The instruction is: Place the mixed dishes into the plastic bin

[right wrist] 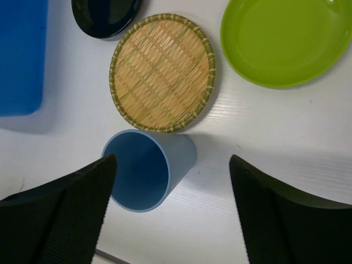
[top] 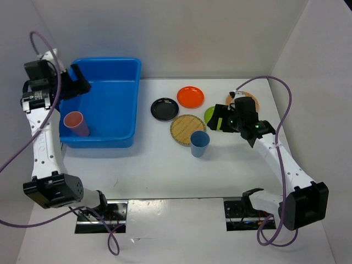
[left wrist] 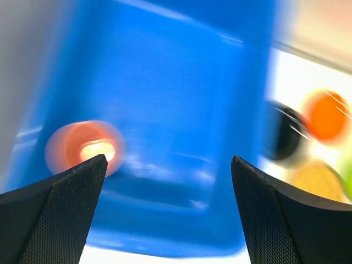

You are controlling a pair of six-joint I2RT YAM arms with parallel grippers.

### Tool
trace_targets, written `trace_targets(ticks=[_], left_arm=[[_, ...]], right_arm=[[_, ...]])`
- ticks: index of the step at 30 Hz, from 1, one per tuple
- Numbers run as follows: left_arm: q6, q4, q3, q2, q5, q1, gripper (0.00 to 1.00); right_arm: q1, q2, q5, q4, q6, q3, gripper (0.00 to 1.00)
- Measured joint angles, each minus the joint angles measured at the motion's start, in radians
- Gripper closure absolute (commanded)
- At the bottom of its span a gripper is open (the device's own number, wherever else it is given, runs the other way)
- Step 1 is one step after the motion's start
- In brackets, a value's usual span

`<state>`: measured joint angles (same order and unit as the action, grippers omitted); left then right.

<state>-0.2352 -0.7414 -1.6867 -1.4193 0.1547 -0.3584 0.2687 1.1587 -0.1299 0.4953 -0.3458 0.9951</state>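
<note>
"Dishes (top: 187,130), where were they?"

"One, the pink cup (top: 76,124), was inside the plastic bin (top: 110,61), at its near-left corner, mouth up. The rest lay on the white table (top: 165,176), right of the bin."

"In what order?"

"The black plate (top: 164,109) was nearest the bin, the orange plate (top: 190,97) just beyond it. The tan woven plate (right wrist: 162,71) sat near the black one, and the blue cup (right wrist: 146,170) stood upright, touching the woven plate's near edge. The lime green plate (right wrist: 286,41) lay right of the woven one. A second tan plate (top: 248,97) showed only as a sliver behind the right arm."

"And the grippers?"

"The left gripper (top: 81,82) hung over the bin's far-left part, fingers (left wrist: 60,214) spread wide with nothing between them. Its wrist view was blurred."

"The right one?"

"The right gripper (right wrist: 170,214) hovered over the blue cup, jaws apart, holding nothing. The cup stood just beside the left finger (right wrist: 60,214); I could not tell whether they touched."
</note>
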Motion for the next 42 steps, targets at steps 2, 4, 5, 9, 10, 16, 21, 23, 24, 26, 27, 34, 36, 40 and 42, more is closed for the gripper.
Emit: trace_targets(ticks=[2, 4, 5, 9, 10, 16, 21, 23, 24, 26, 27, 34, 36, 40, 42], left_arm=[[0.005, 0.006, 0.002, 0.024, 0.086, 0.089, 0.0], [0.008, 0.037, 0.029, 0.036, 0.15, 0.198, 0.0], [0.008, 0.052, 0.049, 0.039, 0.178, 0.246, 0.0], [0.0, 0.09, 0.11, 0.012, 0.231, 0.439, 0.0], [0.0, 0.097, 0.115, -0.006, 0.232, 0.48, 0.0], [-0.004, 0.124, 0.124, -0.072, 0.23, 0.605, 0.0], [-0.002, 0.154, 0.111, -0.122, 0.236, 0.739, 0.0], [0.0, 0.163, 0.093, -0.173, 0.234, 0.814, 0.0], [0.0, 0.169, 0.085, -0.204, 0.229, 0.849, 0.0], [0.001, 0.168, 0.07, -0.267, 0.203, 0.92, 0.0], [0.001, 0.166, 0.063, -0.296, 0.185, 0.945, 0.0], [0.005, 0.127, 0.033, -0.431, 0.042, 1.081, 0.0], [0.005, 0.125, 0.025, -0.441, 0.006, 1.088, 0.01], [0.006, 0.122, -0.005, -0.466, -0.057, 1.102, 0.05], [0.009, 0.124, -0.023, -0.49, -0.089, 1.115, 0.05]], right_arm=[[0.011, 0.003, -0.001, 0.003, 0.0, 0.0, 0.17], [0.029, 0.011, 0.007, 0.006, -0.005, 0.0, 0.17], [0.037, 0.016, 0.011, 0.007, -0.006, 0.0, 0.18], [0.051, 0.05, 0.021, 0.011, -0.021, 0.0, 0.22], [0.055, 0.06, 0.027, 0.015, -0.027, 0.0, 0.22], [0.082, 0.091, 0.064, 0.051, -0.063, 0.0, 0.2], [0.082, 0.069, 0.132, 0.053, -0.119, -0.003, 0.08], [0.082, 0.034, 0.163, 0.05, -0.141, -0.003, 0.07], [0.082, 0.011, 0.184, 0.049, -0.155, -0.003, 0.05], [0.082, -0.039, 0.229, 0.042, -0.18, -0.003, 0.04], [0.082, -0.062, 0.255, 0.04, -0.191, -0.003, 0.04], [0.072, -0.13, 0.443, 0.032, -0.269, -0.003, 0.01], [0.065, -0.13, 0.467, 0.031, -0.287, -0.006, 0.01], [0.054, -0.144, 0.505, 0.024, -0.319, -0.025, 0.01], [0.051, -0.148, 0.518, 0.023, -0.331, -0.037, 0.01]])
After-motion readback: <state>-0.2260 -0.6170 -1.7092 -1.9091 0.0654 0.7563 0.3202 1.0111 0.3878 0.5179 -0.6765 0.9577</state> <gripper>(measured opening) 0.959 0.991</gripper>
